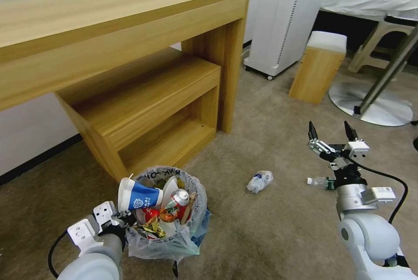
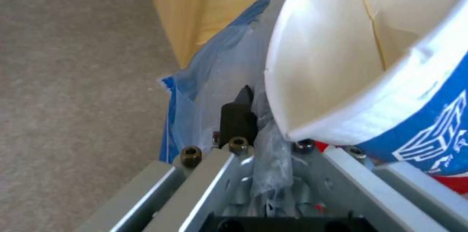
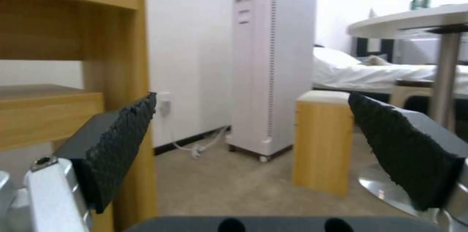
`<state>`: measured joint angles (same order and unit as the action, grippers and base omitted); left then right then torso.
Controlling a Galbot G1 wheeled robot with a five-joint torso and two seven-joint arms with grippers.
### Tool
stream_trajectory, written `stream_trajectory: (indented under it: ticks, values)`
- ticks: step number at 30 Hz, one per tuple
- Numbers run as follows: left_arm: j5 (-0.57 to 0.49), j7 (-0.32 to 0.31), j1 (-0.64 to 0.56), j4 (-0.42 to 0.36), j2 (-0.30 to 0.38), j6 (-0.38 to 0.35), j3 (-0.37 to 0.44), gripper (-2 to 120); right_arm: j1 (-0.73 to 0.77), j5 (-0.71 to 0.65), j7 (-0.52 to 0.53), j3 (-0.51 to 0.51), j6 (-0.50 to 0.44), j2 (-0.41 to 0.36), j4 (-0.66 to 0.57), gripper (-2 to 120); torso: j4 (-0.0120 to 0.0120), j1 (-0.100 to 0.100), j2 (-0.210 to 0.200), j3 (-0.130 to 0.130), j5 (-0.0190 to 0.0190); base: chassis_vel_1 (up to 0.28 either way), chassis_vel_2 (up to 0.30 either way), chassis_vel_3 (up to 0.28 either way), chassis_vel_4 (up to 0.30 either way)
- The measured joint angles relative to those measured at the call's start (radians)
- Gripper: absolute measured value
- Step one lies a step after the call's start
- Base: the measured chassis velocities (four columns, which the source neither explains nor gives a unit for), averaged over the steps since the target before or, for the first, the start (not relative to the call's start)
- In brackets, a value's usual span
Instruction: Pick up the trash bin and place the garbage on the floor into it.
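The trash bin (image 1: 191, 223), lined with a crinkly whitish bag, is at the lower left and is heaped with litter. A blue-white paper cup (image 1: 139, 196) and a red can (image 1: 176, 199) poke over its rim. My left gripper (image 1: 121, 220) is shut on the left rim. The left wrist view shows its black finger (image 2: 237, 118) against the bag (image 2: 214, 75), under the cup (image 2: 341, 60). On the beige floor (image 1: 270, 227) lie a crumpled pale wad (image 1: 260, 181) and a small plastic bottle (image 1: 319, 180). My right gripper (image 1: 332, 134) (image 3: 258, 144) is open above the bottle, holding nothing.
A wooden desk (image 1: 122, 23) with a lower shelf unit (image 1: 148, 97) stands just behind the bin. A white wheeled cabinet (image 1: 283, 18), a wooden stool (image 1: 318, 66) and a round metal table base (image 1: 372, 103) are at the back right. Open carpet lies between the bin and my right arm.
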<state>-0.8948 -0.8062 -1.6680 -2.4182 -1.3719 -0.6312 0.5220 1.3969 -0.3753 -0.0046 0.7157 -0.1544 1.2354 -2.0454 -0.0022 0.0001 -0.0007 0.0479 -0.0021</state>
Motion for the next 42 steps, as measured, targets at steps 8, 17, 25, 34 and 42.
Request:
stream_trajectory:
  ticks: [8, 17, 25, 34, 42]
  values:
    - [0.008, 0.004, -0.004, -0.001, -0.001, 0.005, -0.002, 1, 0.0, -0.008, 0.0, 0.001, -0.021, -0.004, 0.009, 100, -0.0003, 0.0, 0.0, 0.0, 0.0001, -0.064, -0.056, -0.062, -0.06]
    - [0.015, 0.006, -0.004, 0.002, -0.002, 0.011, -0.004, 1, -0.006, -0.007, -0.004, 0.001, -0.022, -0.004, 0.03, 100, 0.0, 0.0, 0.0, 0.0, 0.0, 0.0, 0.0, 0.0, 0.0]
    - [0.011, 0.004, -0.002, 0.005, -0.006, 0.011, -0.014, 1, -0.013, -0.007, -0.01, -0.008, -0.023, -0.001, 0.048, 100, 0.0001, 0.0, 0.0, 0.0, 0.0001, 0.0, 0.0, 0.0, 0.0]
    - [0.011, 0.002, -0.001, 0.015, -0.014, 0.01, -0.028, 1, -0.014, -0.005, -0.012, -0.011, -0.037, 0.0, 0.066, 100, 0.0, 0.0, 0.0, 0.0, 0.0, -0.069, 0.055, 0.056, -0.068]
    - [0.013, 0.001, -0.003, 0.015, -0.017, 0.008, -0.033, 1, -0.012, -0.002, -0.006, -0.015, -0.045, 0.0, 0.074, 100, 0.0, 0.0, 0.0, 0.0, -0.0001, -0.207, 0.202, 0.218, -0.212]
